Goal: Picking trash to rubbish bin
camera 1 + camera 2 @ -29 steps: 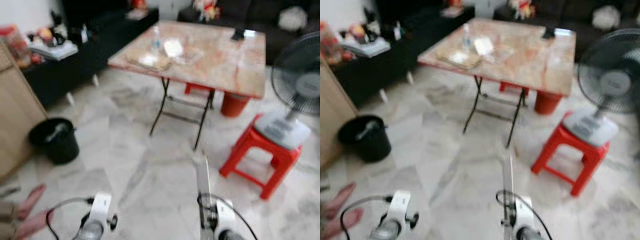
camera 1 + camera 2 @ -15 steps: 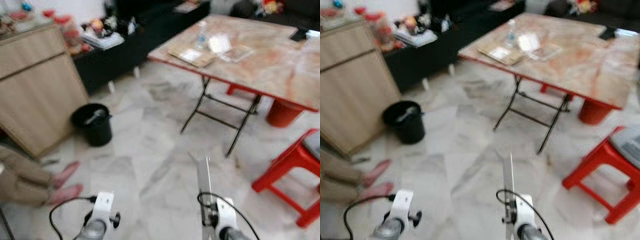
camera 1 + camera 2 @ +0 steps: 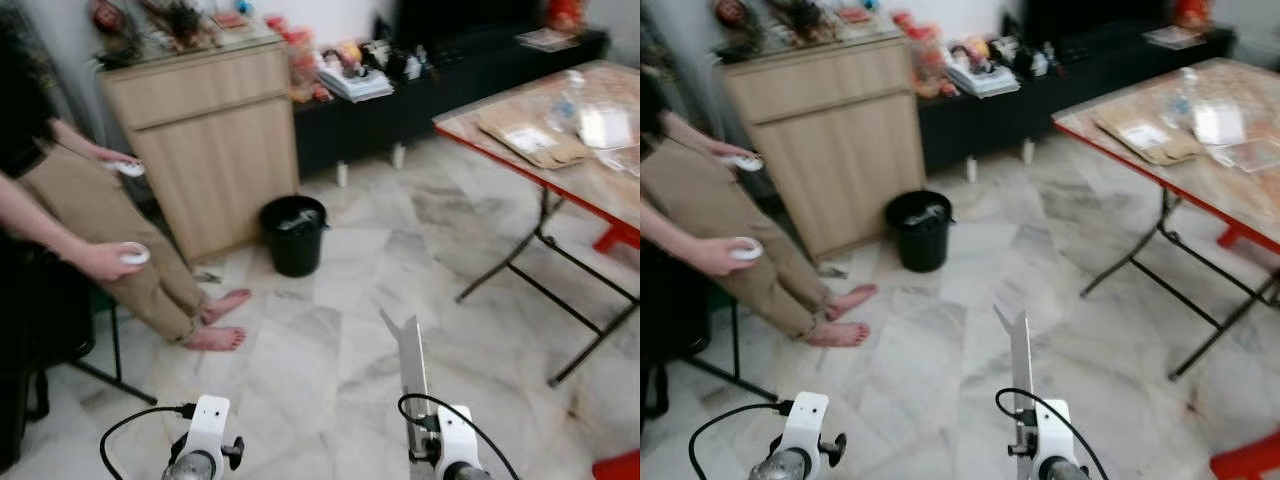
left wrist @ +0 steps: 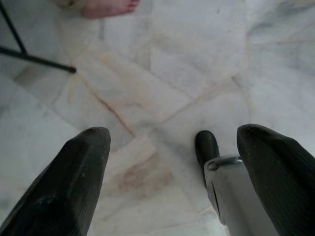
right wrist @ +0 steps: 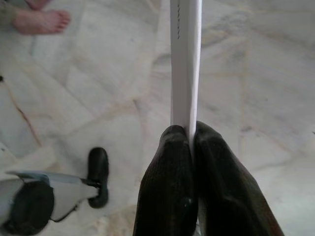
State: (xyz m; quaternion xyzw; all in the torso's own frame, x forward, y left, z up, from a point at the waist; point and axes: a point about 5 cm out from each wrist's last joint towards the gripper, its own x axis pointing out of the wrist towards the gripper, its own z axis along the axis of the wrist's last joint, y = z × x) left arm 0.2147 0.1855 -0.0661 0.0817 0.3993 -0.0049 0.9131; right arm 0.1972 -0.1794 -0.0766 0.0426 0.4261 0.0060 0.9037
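Marble floor (image 3: 330, 330); pincer (image 5: 191, 142) (right) pinches paper (image 5: 185, 59).

One bin (image 3: 294, 234), one table (image 3: 560, 150), one person (image 3: 70, 215)

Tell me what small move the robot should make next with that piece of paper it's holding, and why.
Probably step forward and slightly left toward the black bin, keeping the grip closed. The right gripper is shut on the white paper strip, and the bin stands open-topped on the marble floor ahead, beside the wooden cabinet, too far to drop into. A person's bare feet are near that path, so go slowly.
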